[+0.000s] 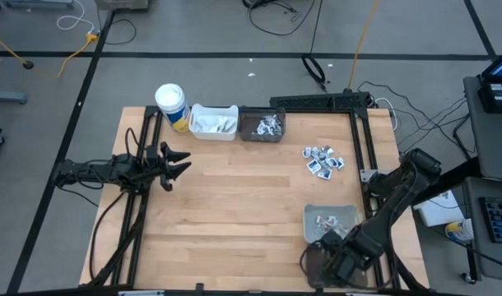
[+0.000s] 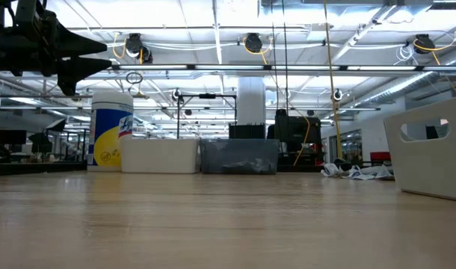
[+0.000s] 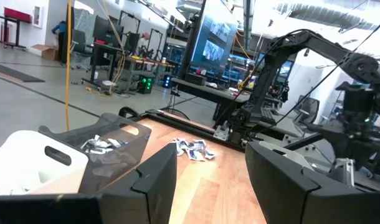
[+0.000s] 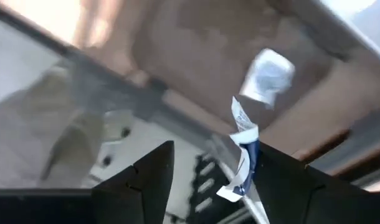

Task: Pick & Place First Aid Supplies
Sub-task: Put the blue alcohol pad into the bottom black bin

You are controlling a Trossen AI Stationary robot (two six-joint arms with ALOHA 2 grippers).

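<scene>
The first aid supplies are small white and silvery packets. A loose pile (image 1: 323, 160) lies on the table's right half, also visible in the left wrist view as the pile (image 3: 191, 149). More packets sit in the dark bin (image 1: 262, 123), the white bin (image 1: 212, 122) and the grey bin (image 1: 310, 212). My right gripper (image 1: 327, 240) (image 4: 216, 147) is open over a second dark bin at the near right. A white-and-blue packet (image 4: 243, 155) shows beside one of its fingers, and another packet (image 4: 268, 74) shows blurred farther off. My left gripper (image 1: 175, 164) (image 3: 210, 149) waits open above the table's left side. My right gripper is open, and the white-and-blue packet's lower end (image 4: 238, 180) stands close against the inner side of one finger (image 4: 271, 174). I cannot tell whether it touches that finger or is loose in the air.
A white cup with a yellow band (image 1: 170, 103) stands at the far left corner beside the white bin. The white bin and a dark bin line the far edge. Bare wood (image 1: 234, 205) spans the table's middle and near left. A black frame rail (image 1: 362, 148) runs along the right edge.
</scene>
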